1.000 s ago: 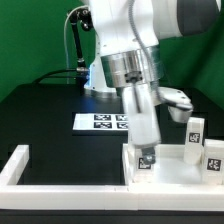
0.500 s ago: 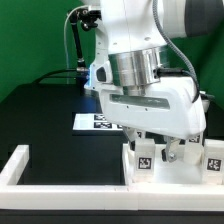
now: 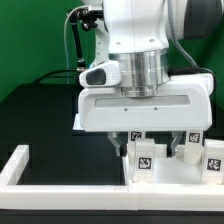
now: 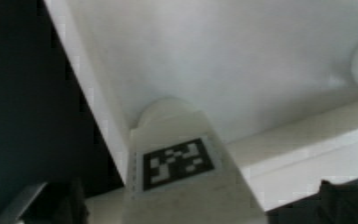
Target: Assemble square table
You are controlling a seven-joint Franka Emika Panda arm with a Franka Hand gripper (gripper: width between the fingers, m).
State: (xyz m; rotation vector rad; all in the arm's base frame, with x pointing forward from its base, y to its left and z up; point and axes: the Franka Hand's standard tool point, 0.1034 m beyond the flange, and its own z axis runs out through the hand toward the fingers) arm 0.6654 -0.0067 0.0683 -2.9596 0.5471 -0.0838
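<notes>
The square table's white slab [image 3: 165, 172] lies at the exterior view's lower right. Four small white tagged leg blocks stand on it: two by my hand, two more [image 3: 191, 145] [image 3: 212, 158] to the exterior view's right. My gripper [image 3: 150, 148] hangs open over the first leg, with a dark finger on each side of it. In the wrist view that leg [image 4: 179, 160] with its black-white tag fills the middle, on the slab [image 4: 247, 60]. My gripper [image 4: 190, 205] straddles it with gaps on both sides.
Long white border bars run along the front [image 3: 70, 186] and the exterior view's left [image 3: 15, 164]. The marker board [image 3: 92, 122] lies behind my hand, mostly hidden. The arm's body blocks the middle of the view.
My hand has turned about its wrist to face the camera squarely. The legs and slab have not moved.
</notes>
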